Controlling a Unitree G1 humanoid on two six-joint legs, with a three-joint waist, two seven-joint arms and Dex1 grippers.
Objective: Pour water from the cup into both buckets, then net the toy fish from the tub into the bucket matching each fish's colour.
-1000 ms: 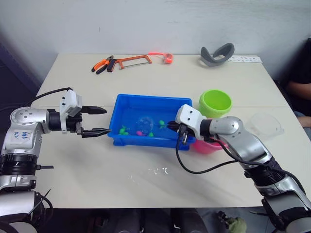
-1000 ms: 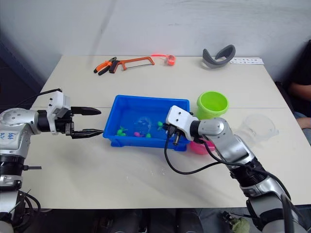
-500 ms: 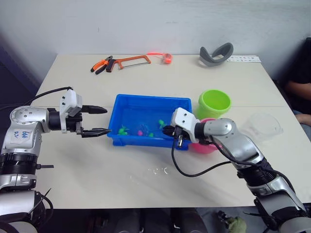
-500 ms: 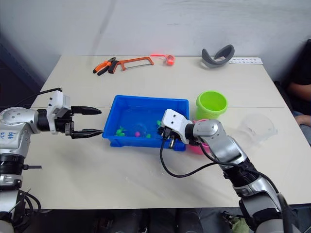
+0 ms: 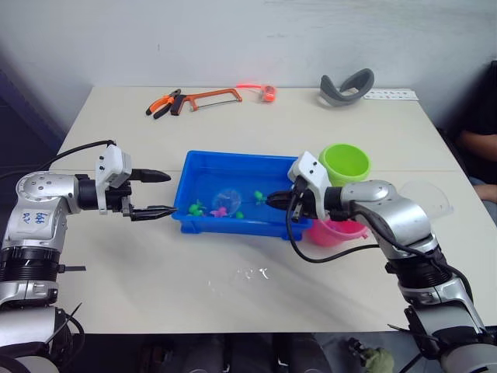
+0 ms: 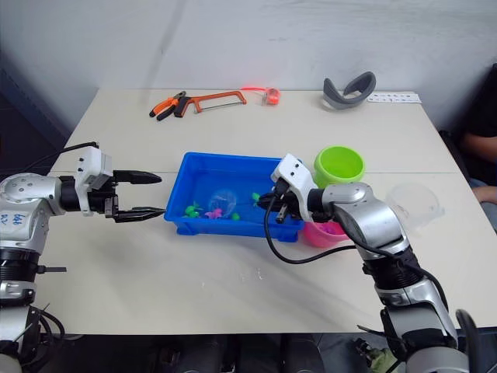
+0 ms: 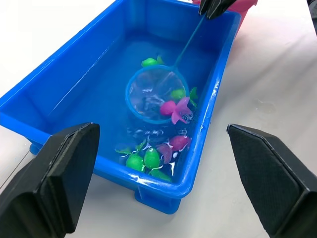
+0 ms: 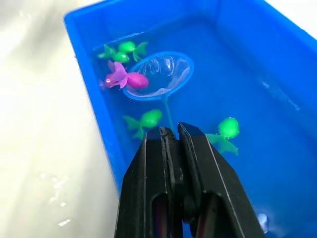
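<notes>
right gripper (image 8: 171, 136) is pinched tight on the thin blue stick of the net (image 8: 158, 75), hoop dipped in the tub (image 5: 203, 163) at centre frame. a pink fish (image 8: 124, 79) sits on the hoop's rim, not yet inside the mesh as far as i can tell. green fish (image 8: 144, 120) lie just beside the stick, and more pink and green ones cluster at the tub's near wall (image 7: 148, 158).

left gripper (image 5: 151, 193) hangs wide apart and empty, left of the tub, touching nothing.

pink bucket (image 5: 336, 232) is just behind the right forearm at the tub's right end, green bucket (image 5: 344, 164) above it in frame, clear cup (image 5: 425, 200) far right of frame.

handling judgement: the net looks very light, the stick thin and likely a bit whippy, so the hoop end will probably wobble; the grip is at the far end of the stick, which gives reach but little control. mesh is soft and drains. fish look tiny, hard, wet and slippery, likely floating, so they should slide off the rim unless scooped from under. keep the hoop level on the lift.
</notes>
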